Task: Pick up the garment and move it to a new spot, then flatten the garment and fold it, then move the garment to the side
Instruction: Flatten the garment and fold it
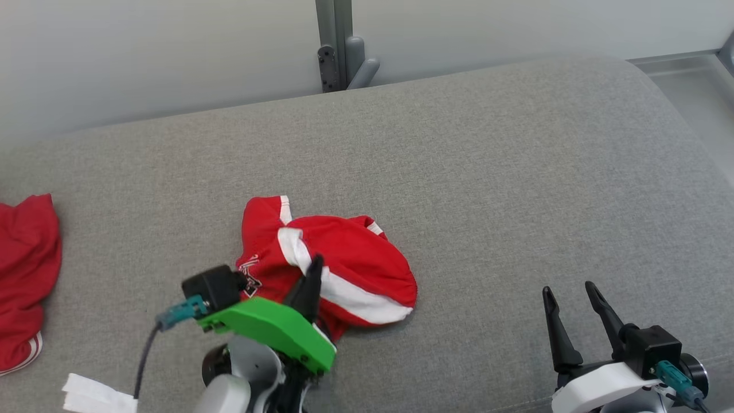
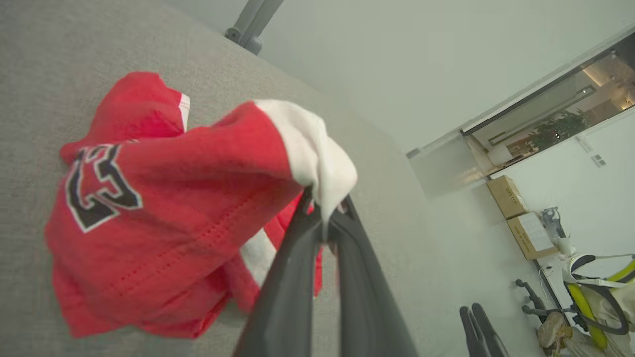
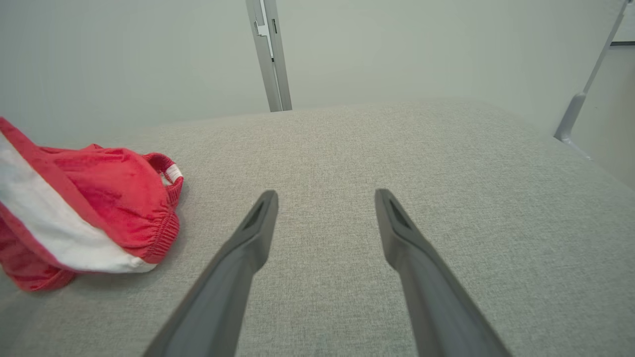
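Note:
The garment (image 1: 338, 264) is a pair of red shorts with white stripes and a black number print, bunched on the grey cushion left of centre. My left gripper (image 1: 312, 272) is shut on it. In the left wrist view its fingertips (image 2: 325, 218) pinch a white stripe of the garment (image 2: 163, 213) and lift that fold above the heap. My right gripper (image 1: 570, 295) stands open over bare cushion at the lower right, well apart from the cloth. In the right wrist view the garment (image 3: 89, 213) lies left of the spread fingers (image 3: 258, 223).
A second red garment (image 1: 23, 281) lies at the cushion's left edge, with a white cloth strip (image 1: 94, 396) near the front. A grey post with a bracket (image 1: 338, 51) rises behind the grey cushion (image 1: 516, 172). The cushion's right end rounds off towards the floor.

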